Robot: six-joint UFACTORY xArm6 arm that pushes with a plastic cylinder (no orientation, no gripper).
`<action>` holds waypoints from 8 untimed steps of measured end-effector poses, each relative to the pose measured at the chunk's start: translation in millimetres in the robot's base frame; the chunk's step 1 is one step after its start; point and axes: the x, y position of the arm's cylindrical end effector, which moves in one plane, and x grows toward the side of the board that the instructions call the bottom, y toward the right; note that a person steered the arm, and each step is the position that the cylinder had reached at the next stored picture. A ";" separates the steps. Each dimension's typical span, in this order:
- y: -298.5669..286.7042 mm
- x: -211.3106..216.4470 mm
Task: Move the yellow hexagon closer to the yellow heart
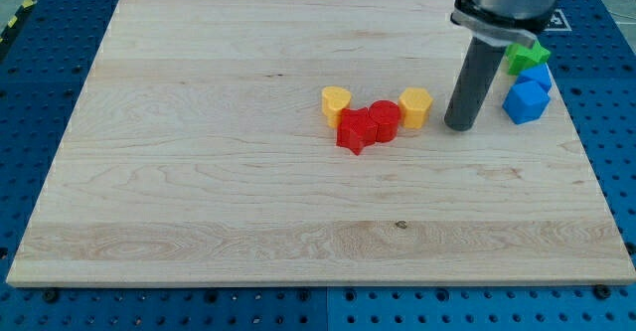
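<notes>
The yellow hexagon (415, 105) sits right of the board's centre. The yellow heart (336, 103) lies to its left, with a red round block (384, 120) and a red star (354, 132) between and just below them, touching each other. The red round block touches the hexagon's left side. My tip (458, 127) rests on the board just to the right of the hexagon, a small gap apart from it. The dark rod rises from it toward the view's top right.
A green star (527, 55) and two blue blocks (525, 101) (538, 77) cluster at the board's right edge, just right of the rod. The wooden board (199, 172) lies on a blue perforated table.
</notes>
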 end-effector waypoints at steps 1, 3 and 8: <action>-10.8 -1.6; -17.1 -16.1; -44.9 -44.1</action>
